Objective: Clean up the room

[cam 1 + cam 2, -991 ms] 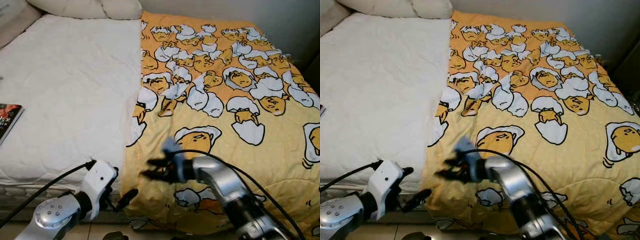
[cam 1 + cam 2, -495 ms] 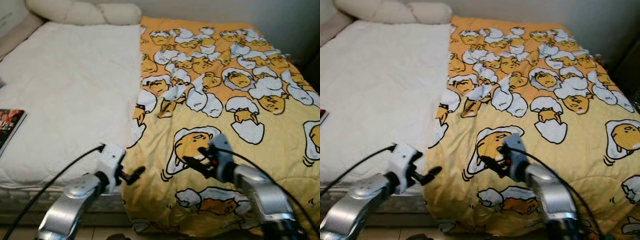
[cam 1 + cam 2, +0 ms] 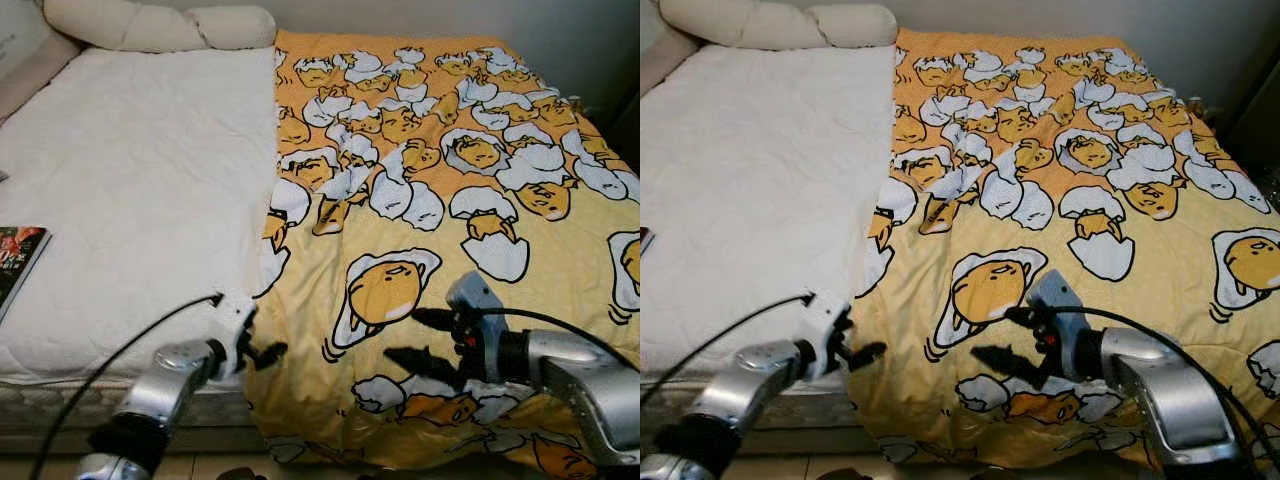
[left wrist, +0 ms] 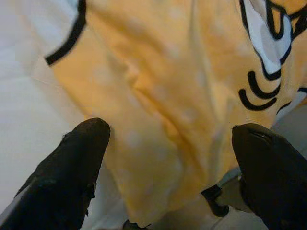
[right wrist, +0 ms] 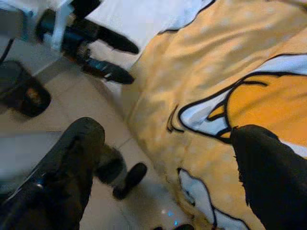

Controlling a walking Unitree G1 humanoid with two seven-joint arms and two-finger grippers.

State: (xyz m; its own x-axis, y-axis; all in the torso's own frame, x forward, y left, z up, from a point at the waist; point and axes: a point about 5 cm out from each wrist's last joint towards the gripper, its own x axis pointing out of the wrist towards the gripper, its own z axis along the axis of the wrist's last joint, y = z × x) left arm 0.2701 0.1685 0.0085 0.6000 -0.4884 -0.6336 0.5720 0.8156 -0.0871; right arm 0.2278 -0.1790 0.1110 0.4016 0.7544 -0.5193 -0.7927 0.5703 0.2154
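1. Landmark: the yellow blanket [image 3: 440,200] with an egg-character print covers one half of the bed; its long edge runs up the middle of the bed, and its foot edge hangs over the bed's front toward the tiled floor [image 5: 86,100].
2. The bare white mattress [image 3: 130,190] lies left of the blanket edge; open room there is broad; a book [image 3: 15,260] rests at the mattress side farthest from the blanket; two pillows [image 3: 160,25] lie at the head, beside the blanket's top corner.
3. The left gripper [image 3: 258,352] sits at the blanket's near left corner, just beside the hanging edge; its wrist view shows the fingers [image 4: 72,163] spread with the blanket's folded edge between them; contact cannot be told.
4. The right gripper [image 3: 425,338] hovers over the blanket near its foot edge, right of a large egg figure; its fingers [image 5: 268,167] stand apart, nothing between them; one fingertip points toward the blanket's left edge.
5. The right wrist view shows the left gripper beside the blanket corner, with floor below.
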